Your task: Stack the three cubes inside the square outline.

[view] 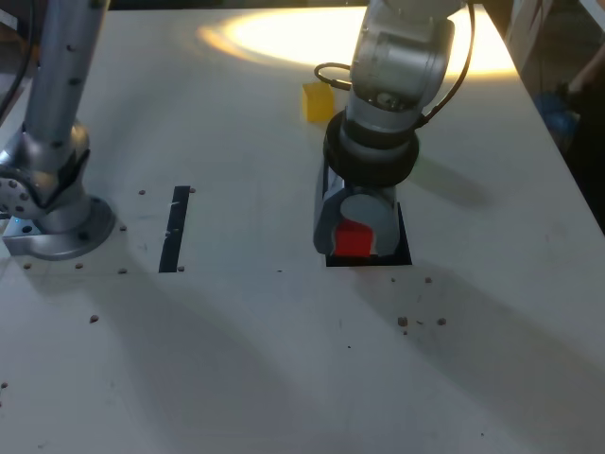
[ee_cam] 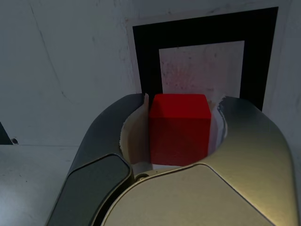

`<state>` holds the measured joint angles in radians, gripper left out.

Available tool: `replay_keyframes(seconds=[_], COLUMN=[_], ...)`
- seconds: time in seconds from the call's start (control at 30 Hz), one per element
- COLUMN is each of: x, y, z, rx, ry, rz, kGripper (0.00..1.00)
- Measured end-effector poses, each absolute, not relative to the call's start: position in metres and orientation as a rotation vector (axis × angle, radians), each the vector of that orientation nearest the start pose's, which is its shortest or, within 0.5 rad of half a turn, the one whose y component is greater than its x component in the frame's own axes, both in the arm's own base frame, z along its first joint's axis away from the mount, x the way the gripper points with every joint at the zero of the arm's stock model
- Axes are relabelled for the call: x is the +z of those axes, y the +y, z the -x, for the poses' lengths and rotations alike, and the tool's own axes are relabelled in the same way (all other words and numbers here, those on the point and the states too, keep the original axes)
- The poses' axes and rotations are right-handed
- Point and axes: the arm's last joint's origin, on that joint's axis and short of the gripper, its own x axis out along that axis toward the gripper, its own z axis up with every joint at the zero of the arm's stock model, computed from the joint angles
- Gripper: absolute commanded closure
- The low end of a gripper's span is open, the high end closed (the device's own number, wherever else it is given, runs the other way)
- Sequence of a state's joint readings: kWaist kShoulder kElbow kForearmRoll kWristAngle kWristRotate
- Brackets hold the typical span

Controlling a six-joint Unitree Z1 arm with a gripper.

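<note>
one red cube (ee_cam: pixel 179 129), lower edges hard to discern

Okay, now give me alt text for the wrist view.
A red cube sits between the fingers of the gripper, in front of a black square outline with a pale centre on a light tabletop.

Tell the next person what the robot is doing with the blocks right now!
Gripper: closed on the red cube, over the black square outline.
Yellow cube: on the table behind the arm, toward the top of the exterior view.
Green cube: not seen in either picture; look for it.
Done: no stack can be seen; whether red already rests on something is unclear.
Left: probably set red down inside the outline, then stack the others.
</note>
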<state>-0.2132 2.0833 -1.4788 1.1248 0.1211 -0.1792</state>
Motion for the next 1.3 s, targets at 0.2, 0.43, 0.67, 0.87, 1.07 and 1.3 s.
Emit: replay_keyframes(seconds=[0.2, 0.43, 0.67, 0.87, 1.07, 1.3], x=[0.212, 0.214, 0.214, 0.213, 0.215, 0.261], y=[-0.070, -0.067, -0.066, -0.065, -0.063, -0.022], z=[-0.361, -0.366, -0.367, -0.366, -0.365, -0.361], rx=[0.087, 0.094, 0.105, 0.103, 0.098, 0.170], ry=[1.690, 1.671, 1.666, 1.671, 1.679, 1.623], rz=[-0.161, -0.177, -0.190, -0.189, -0.206, -0.209], kGripper=[0.75, 0.57, 0.16, 0.01, 0.01, 0.00])
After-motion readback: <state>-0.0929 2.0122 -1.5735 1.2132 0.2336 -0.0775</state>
